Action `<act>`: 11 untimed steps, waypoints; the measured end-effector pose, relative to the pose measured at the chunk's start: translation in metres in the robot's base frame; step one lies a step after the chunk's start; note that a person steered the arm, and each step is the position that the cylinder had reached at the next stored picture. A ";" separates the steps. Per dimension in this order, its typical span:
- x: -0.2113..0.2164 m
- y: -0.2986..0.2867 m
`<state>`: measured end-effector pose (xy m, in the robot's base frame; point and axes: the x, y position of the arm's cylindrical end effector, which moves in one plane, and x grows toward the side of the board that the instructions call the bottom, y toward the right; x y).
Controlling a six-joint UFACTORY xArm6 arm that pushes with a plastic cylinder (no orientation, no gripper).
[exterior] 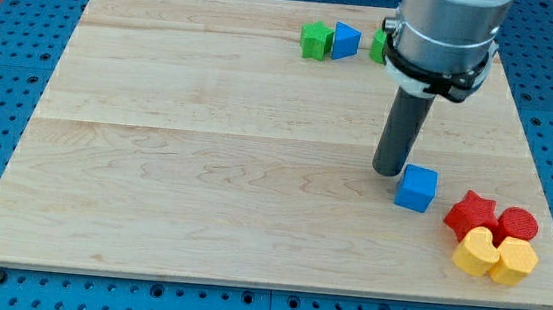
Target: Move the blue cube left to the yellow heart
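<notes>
The blue cube (416,187) lies on the wooden board at the view's lower right. My tip (389,171) rests just left of and slightly above the cube, touching or almost touching its upper left corner. The yellow heart (476,252) lies to the cube's lower right, near the board's lower right corner, with a gap between it and the cube. A yellow hexagon-like block (515,261) sits against the heart's right side.
A red star (471,213) and a red cylinder (517,225) sit just above the yellow blocks. At the view's top, a green star-like block (316,40) touches a blue triangular block (346,41); another green block (378,46) is partly hidden behind the arm.
</notes>
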<state>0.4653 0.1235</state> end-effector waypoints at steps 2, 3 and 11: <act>-0.006 0.042; 0.005 0.038; 0.065 0.020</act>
